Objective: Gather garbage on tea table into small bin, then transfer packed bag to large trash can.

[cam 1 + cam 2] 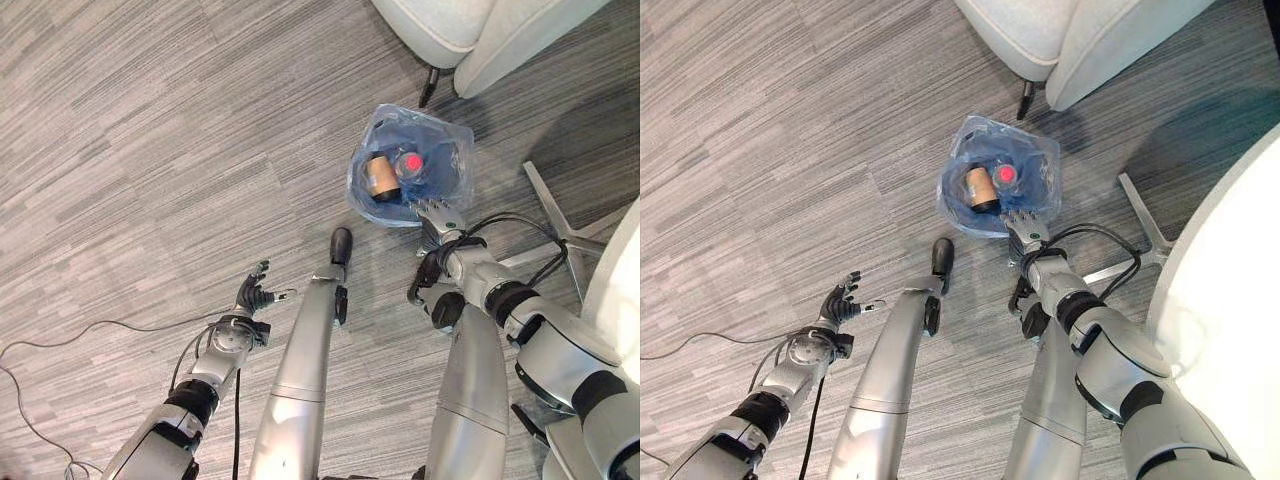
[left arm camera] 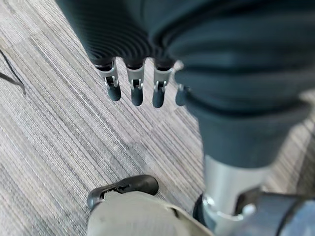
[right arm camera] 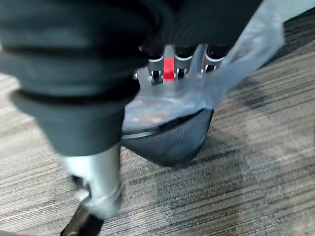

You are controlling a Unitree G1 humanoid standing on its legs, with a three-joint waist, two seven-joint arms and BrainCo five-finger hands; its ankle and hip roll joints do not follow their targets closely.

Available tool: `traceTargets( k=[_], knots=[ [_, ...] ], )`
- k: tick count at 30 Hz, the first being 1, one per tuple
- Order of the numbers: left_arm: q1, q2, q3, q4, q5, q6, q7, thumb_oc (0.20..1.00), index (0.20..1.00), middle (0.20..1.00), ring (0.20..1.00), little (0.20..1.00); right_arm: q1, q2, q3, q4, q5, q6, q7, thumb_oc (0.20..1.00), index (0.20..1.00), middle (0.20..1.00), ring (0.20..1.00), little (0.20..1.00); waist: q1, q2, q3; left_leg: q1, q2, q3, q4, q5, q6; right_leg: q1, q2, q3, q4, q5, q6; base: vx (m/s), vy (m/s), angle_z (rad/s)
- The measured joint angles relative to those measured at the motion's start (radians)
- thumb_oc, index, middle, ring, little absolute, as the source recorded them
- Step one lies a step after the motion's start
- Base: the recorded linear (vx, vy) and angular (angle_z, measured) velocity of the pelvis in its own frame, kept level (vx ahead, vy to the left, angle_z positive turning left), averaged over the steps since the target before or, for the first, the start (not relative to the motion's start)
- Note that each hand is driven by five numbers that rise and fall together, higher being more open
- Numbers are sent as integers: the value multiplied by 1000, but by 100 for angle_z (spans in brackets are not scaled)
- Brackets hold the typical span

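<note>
my right hand (image 1: 437, 214) is at the near edge of the bin (image 1: 412, 168), on the clear bag (image 1: 1040, 165) that lines it. my fingers (image 3: 181, 63) go into the bag, so i cannot tell if they grip it yet. past my fingers, inside the bin, lie a brown roll (image 1: 380, 176) and a bottle with a red cap (image 1: 411, 161). to do this well, i think i should bunch the bag edge tight before i lift (or the trash may spill). my left hand (image 1: 254, 296) hangs loose and open, holding nothing, well away. the floor (image 1: 150, 150) is grey striped carpet. beyond the bin is a pale chair (image 1: 470, 35).
</note>
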Motion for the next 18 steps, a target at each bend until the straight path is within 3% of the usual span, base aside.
traceTargets(
  k=[7, 11, 16, 18],
  knots=[
    [-4, 0, 0, 0, 0, -1, 1, 1000, 1000, 1000, 1000, 1000, 17, 2, -48, -62, 48, -4, 3, 200, 200, 200, 200, 200, 2, 1, 4, 1, 4, -3, -15, 1, 0, -4, 6, 1, -8, -11, -2, -18, -4, 0],
    [-5, -1, 2, -8, 1, -1, 0, 1000, 1000, 1000, 1000, 1000, 20, -34, -95, -113, 83, -3, 2, 200, 200, 200, 200, 200, -1, 2, 5, 28, 7, 0, -58, 24, 1, 18, 21, 0, -48, 15, 9, -47, -15, -5],
    [-3, -6, 5, -9, 1, 1, 0, 1000, 1000, 1000, 1000, 1000, 38, -43, -166, -196, 141, -5, -17, 200, 200, 200, 200, 200, -8, 1, 5, 128, 14, 1, -134, 42, 1, 113, 33, -7, -117, 35, 10, -45, -10, -3],
    [3, -20, 47, -19, 1, 10, -1, 1000, 1000, 1000, 1000, 1000, 114, -39, -277, -353, 202, -17, -26, 200, 200, 200, 200, 200, -13, 0, 7, 207, 26, -8, -222, 73, -1, 199, 49, -32, -201, 65, 14, -73, -38, -8]
  ],
)
